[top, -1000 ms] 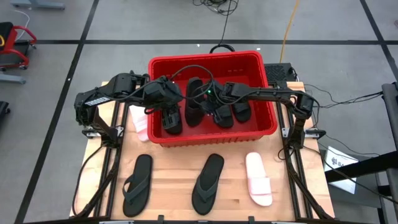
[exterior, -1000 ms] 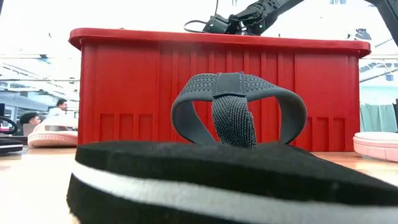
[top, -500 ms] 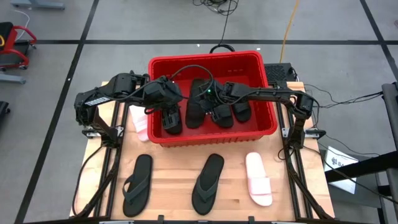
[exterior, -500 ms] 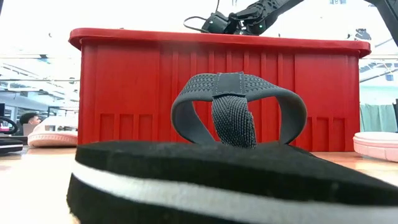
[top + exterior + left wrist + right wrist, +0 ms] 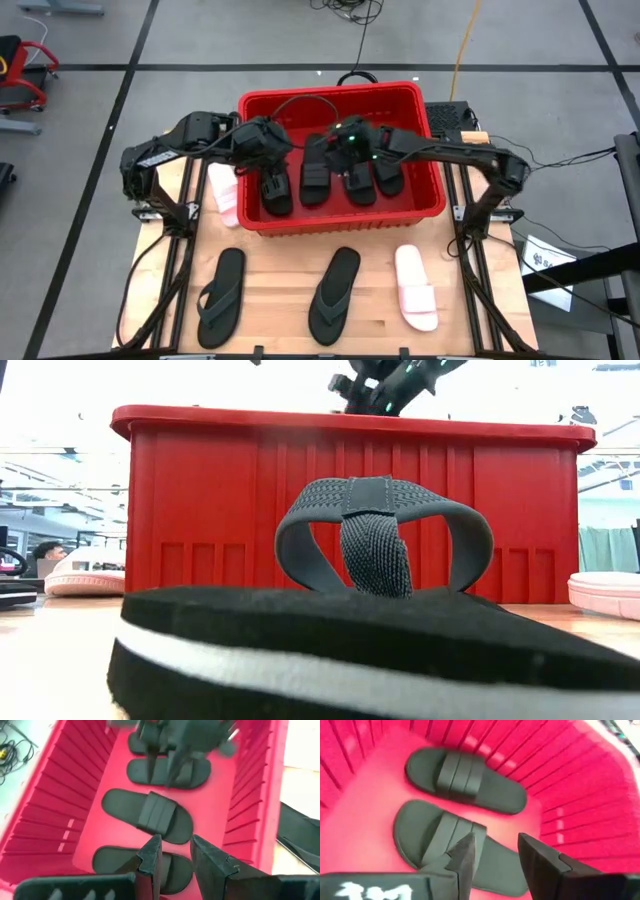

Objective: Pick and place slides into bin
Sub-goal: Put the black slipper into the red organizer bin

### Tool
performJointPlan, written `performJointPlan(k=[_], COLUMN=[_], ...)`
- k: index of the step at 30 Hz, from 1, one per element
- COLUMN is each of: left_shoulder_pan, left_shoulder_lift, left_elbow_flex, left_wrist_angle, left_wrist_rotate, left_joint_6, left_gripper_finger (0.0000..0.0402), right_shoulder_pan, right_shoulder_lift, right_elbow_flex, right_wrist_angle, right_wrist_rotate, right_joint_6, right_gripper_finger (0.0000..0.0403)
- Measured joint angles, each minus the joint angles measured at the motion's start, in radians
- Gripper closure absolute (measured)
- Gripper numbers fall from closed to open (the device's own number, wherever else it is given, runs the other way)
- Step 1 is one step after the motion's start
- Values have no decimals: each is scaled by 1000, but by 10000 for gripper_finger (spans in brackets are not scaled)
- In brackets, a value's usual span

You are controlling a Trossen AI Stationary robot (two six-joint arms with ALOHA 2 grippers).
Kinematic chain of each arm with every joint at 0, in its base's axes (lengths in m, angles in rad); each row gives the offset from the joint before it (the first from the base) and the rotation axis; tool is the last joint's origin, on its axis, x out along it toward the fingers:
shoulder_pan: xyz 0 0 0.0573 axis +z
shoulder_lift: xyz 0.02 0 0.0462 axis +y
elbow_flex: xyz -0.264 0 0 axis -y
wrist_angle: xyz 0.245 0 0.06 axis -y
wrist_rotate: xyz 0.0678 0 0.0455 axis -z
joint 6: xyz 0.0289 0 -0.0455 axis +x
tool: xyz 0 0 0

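Wooden table (image 5: pixel 270 290) on grey floor, red bin (image 5: pixel 262 221) holding four black slides.
Left gripper (image 5: pixel 172 852) and right gripper (image 5: pixel 496 851) hover over the bin, fingers apart, apparently empty.

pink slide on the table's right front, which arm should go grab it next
Probably the right. The pink slide lies on the right arm's side, and the right pincer is open and empty above the bin. The left pincer hovers over the bin's left part, farther away.

Four black slides (image 5: pixel 314 180) flat abreast in red bin (image 5: pixel 255 99), two flip-flops (image 5: pixel 222 296), pink slide (image 5: pixel 415 287) on table
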Motion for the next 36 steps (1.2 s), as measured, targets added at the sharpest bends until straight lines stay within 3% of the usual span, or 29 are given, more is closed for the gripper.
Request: performJointPlan(k=[5, 9, 16, 28, 36], left_shoulder_pan=[83, 177, 318, 448, 462], left_shoulder_lift=[1, 20, 103, 349, 497], left_elbow_flex=[-10, -45, -85, -85, -85], left_wrist_angle=[17, 75, 178, 185, 181], left_wrist_rotate=[27, 155, 359, 539, 550], left_joint_6=[4, 9, 147, 460, 572], left_gripper_finger=[304, 304, 305, 304, 304], right_shoulder_pan=[5, 9, 8, 5, 5], right_shoulder_lift=[-173, -304, -480, -548, -543], right_elbow_flex=[0, 0, 2, 2, 2], right_wrist_angle=[-85, -108, -105, -113, -113], right_wrist_rotate=[5, 4, 5, 56, 55], right_joint_6=[38, 58, 97, 234, 248], right_gripper_finger=[276, 283, 300, 305, 307])
